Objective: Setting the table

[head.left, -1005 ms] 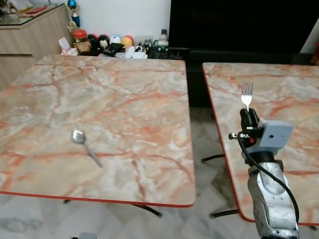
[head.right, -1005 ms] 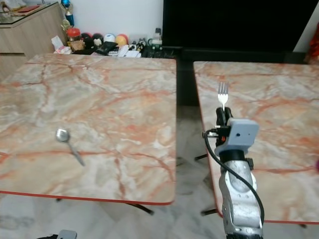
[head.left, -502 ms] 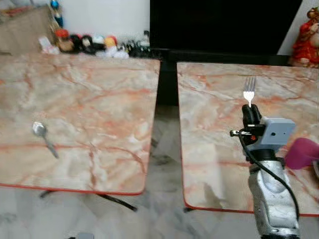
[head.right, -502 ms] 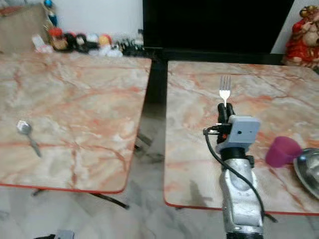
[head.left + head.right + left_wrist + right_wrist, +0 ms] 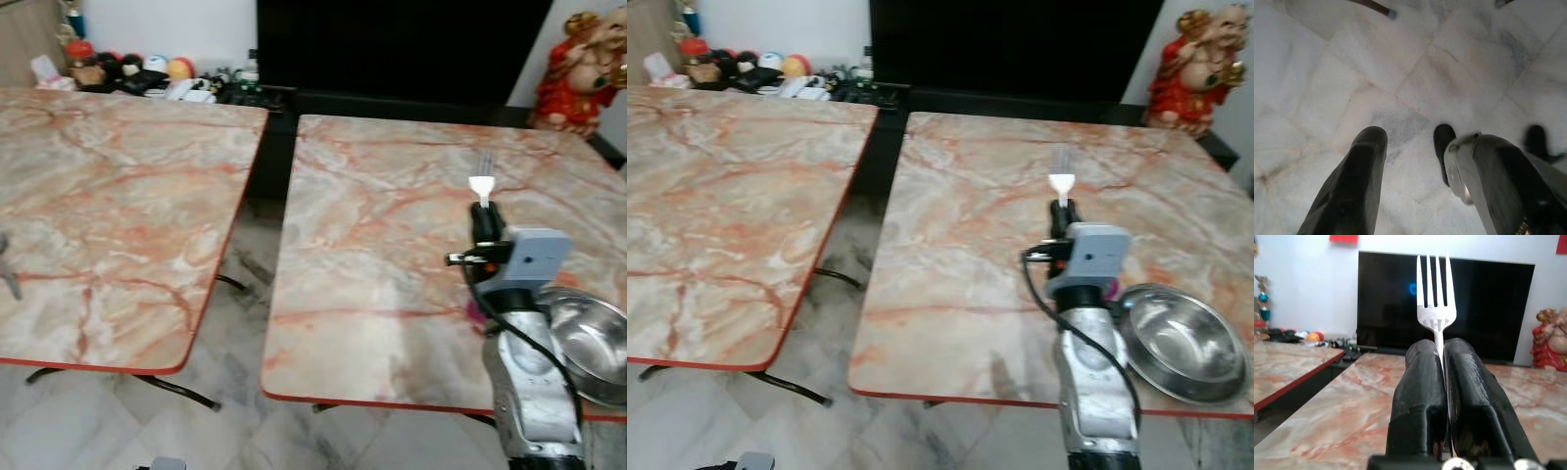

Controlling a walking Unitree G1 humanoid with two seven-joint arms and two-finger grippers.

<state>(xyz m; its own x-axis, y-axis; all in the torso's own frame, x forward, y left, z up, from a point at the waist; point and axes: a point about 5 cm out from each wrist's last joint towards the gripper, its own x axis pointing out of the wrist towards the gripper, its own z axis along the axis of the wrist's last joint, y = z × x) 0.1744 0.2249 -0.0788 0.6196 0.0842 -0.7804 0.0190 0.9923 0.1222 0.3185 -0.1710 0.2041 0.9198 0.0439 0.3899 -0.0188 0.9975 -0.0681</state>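
While nearly level, fork [image 5: 1435, 293] between fingers [image 5: 1420, 396]

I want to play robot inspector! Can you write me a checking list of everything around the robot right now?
Surface: two marble-patterned tables with red edges, the left table and the right table, with a gap of floor between them.
Job's things: fork held nearly level, tines forward and slightly up; steel bowl near the right table's front edge; something pink mostly hidden behind the arm.
Clutter: small toys and bottles by the far wall.
Grippers: right gripper shut on the fork over the right table; left gripper open, hanging over the tiled floor.
Cables: black cable looping along the right wrist.
Surroundings: big dark TV, red figurine.
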